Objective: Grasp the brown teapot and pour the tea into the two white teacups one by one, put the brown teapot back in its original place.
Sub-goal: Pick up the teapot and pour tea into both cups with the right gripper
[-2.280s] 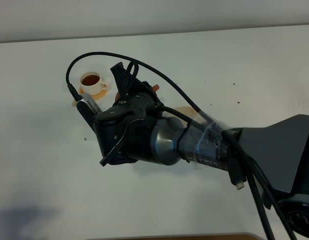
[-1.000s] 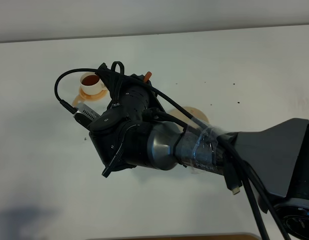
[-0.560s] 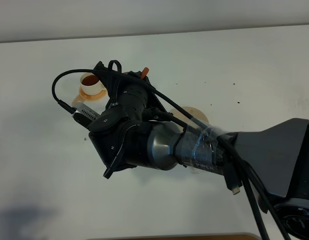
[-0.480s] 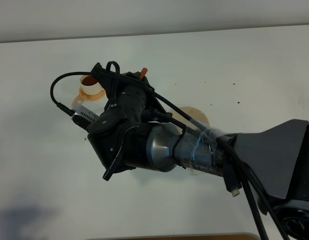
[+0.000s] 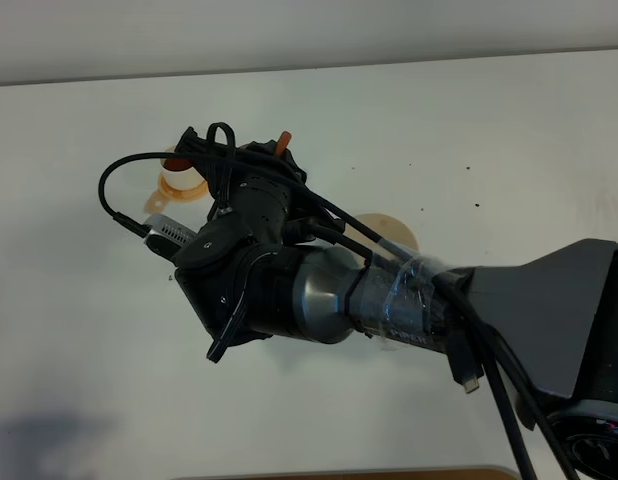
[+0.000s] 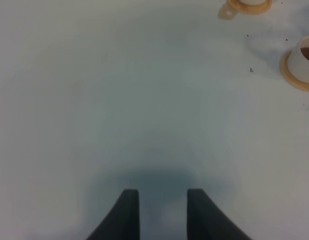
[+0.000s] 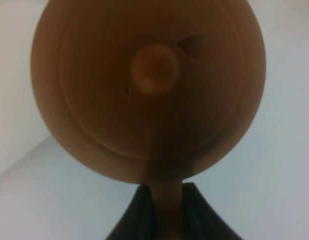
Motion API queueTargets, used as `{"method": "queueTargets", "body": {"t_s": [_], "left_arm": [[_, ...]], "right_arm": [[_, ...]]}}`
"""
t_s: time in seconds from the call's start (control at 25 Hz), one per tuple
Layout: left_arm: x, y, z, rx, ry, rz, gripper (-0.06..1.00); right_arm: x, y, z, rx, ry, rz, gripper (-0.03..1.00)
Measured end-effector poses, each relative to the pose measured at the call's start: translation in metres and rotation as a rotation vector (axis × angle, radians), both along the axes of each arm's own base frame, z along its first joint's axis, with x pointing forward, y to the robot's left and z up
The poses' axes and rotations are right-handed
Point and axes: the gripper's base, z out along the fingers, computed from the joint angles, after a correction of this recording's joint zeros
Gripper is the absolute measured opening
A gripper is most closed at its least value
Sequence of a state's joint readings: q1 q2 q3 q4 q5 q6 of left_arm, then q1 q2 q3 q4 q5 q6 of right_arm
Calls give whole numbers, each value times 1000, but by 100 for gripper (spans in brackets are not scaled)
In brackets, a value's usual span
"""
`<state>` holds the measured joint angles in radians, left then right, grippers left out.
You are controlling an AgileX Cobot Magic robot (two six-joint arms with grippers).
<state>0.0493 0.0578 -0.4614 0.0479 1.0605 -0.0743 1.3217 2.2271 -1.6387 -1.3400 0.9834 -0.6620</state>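
The brown teapot [image 7: 149, 85] fills the right wrist view lid-on, and my right gripper [image 7: 167, 212] is shut on its straight side handle. In the exterior high view the right arm [image 5: 289, 280] reaches across to the back left and hides the teapot behind its wrist. One white teacup [image 5: 177, 166] with tea in it peeks out on its orange saucer [image 5: 175, 188] just beyond that wrist. The left wrist view shows both teacups far off: one with tea [image 6: 304, 59] and one cut by the frame edge [image 6: 250, 3]. My left gripper [image 6: 163, 212] hangs open over bare table. The beige coaster [image 5: 394, 232] lies bare.
The white table [image 5: 509, 140] stretches out to the right and front of the arm. Black cables [image 5: 139, 165] loop out from the right wrist. A wall edge runs along the back of the table.
The right arm has carried the teapot a little further left and back, so its gripper now covers part of the cup that showed plainly before.
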Motion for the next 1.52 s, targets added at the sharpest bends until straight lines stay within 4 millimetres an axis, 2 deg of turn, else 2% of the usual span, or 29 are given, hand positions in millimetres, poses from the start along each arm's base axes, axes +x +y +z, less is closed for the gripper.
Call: {"method": "queueTargets", "body": {"t_s": [1.12, 1.52], "left_arm": [[0, 0, 0, 0, 0, 0, 28], [0, 0, 0, 0, 0, 0, 28]], "right_arm": [[1, 5, 4, -50, -64, 84, 13], [-2, 2, -4, -16, 43, 28, 13]]}}
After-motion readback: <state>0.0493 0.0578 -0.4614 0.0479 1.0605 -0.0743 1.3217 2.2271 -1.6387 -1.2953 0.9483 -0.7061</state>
